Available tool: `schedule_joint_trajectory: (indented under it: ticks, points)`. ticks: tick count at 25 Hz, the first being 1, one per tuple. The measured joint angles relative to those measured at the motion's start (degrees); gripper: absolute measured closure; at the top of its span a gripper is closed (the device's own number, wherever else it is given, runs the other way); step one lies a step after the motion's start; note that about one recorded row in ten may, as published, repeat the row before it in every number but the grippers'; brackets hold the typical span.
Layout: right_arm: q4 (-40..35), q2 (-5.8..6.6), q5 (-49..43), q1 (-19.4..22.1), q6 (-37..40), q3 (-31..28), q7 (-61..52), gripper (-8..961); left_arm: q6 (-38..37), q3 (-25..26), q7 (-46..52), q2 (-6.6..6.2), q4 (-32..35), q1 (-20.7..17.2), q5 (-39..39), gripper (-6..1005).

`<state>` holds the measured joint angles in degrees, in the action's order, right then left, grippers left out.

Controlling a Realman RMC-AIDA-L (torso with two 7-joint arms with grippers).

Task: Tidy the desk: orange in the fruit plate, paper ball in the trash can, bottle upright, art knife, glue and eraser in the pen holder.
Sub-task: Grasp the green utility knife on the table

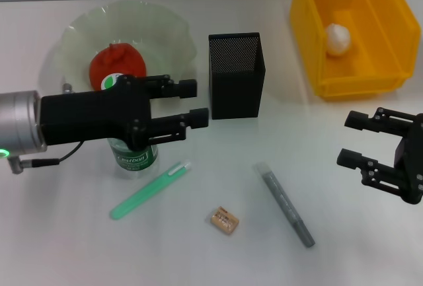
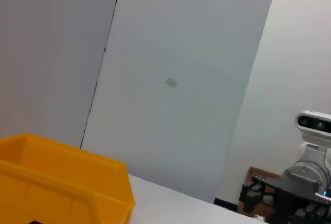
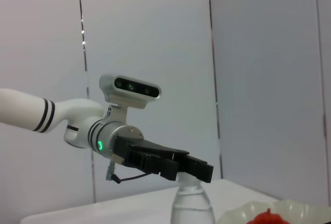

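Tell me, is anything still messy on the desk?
Yes. The glue, eraser and art knife lie loose on the desk, not in the pen holder.

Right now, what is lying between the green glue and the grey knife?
In the head view, the eraser lies on the table between the glue and the knife, touching neither.

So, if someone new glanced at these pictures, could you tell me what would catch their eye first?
Probably the left gripper, a big black shape reaching in over the upright bottle, fingers apart by the pen holder. Next, the bright yellow trash can at the far right with the white paper ball inside, and the red-orange orange in the pale-green fruit plate at the far left. The right gripper hangs open at the right edge.
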<state>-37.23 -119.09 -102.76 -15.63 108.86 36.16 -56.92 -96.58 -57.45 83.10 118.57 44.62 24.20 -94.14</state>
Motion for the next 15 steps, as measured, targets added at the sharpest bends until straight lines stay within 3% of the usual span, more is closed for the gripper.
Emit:
schedule_joint_trajectory:
  ticks: [9,12,15]
  points:
    - [3.6,-0.02,-0.1,-0.7,-2.1,-0.5,3.6,379,-0.7,-1.0,4.1,-0.24,2.7,2.2,-1.7,418]
    - [5.4,0.02,0.0,-1.7,-3.2,-0.8,3.6,379,-4.4,-2.8,11.3,0.09,13.4,3.1,-1.6,420]
    - [5.6,0.02,0.1,-2.1,-4.0,-1.0,3.6,379,-1.9,-5.5,15.6,0.09,18.3,3.3,-2.7,423]
